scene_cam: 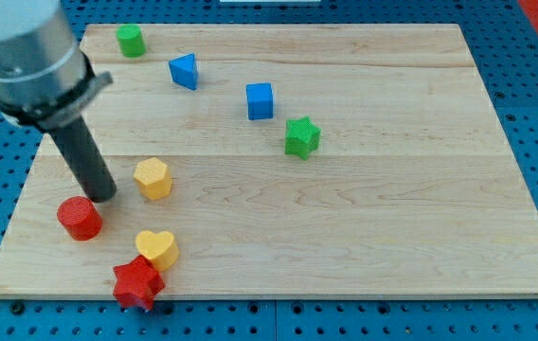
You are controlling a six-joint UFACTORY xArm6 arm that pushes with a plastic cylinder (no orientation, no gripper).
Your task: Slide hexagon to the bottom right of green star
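The arm's rod carries no fingers to open or close; my tip [104,195] rests on the table [392,237] just left of the yellow hexagon [152,178], holding nothing, apparently set to shove it right. The green star [301,136] waits farther right. A red cylinder [80,218] stands nearer, beside a yellow heart [157,248] and red star [137,282].

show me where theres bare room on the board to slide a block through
Bare: everything right of and below the green star, to the board edges. Crowded: lower left, where my tip sits left of the yellow hexagon, near the red cylinder.
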